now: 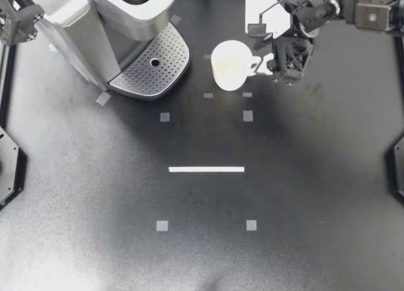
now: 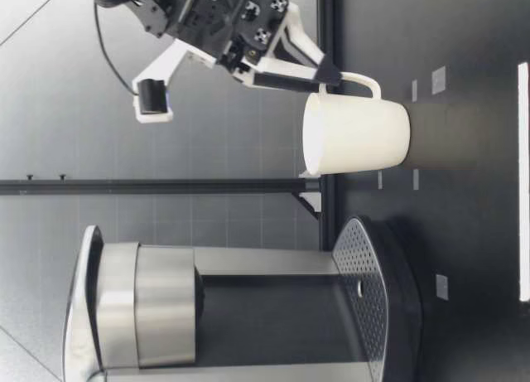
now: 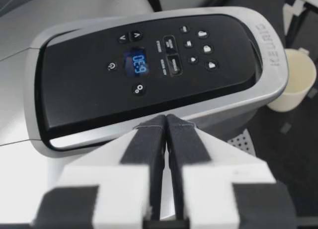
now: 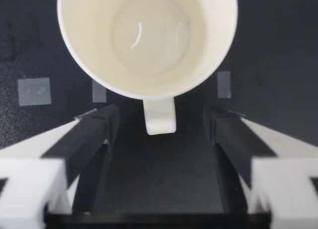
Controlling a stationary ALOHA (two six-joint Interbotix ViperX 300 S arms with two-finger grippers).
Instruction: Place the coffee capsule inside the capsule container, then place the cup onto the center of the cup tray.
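Observation:
A white cup (image 1: 228,65) stands upright and empty on the black table, to the right of the coffee machine (image 1: 107,26). My right gripper (image 1: 270,64) is open at the cup's handle (image 4: 160,115), which lies between the fingers (image 4: 94,132) without touching them. The low view shows the same gripper (image 2: 331,74) tilted down at the handle beside the cup (image 2: 356,136). At the table's back left corner is my left arm (image 1: 19,16). Its gripper (image 3: 165,122) is shut and empty above the machine's closed lid (image 3: 149,65). The perforated cup tray (image 1: 154,67) holds nothing. No capsule shows.
The coffee machine (image 2: 207,316) fills the back left of the table, its lit button panel facing up. A white tape line (image 1: 206,169) and small grey tape squares (image 1: 247,116) mark the table's middle. Black frame parts (image 1: 6,165) stand at both side edges.

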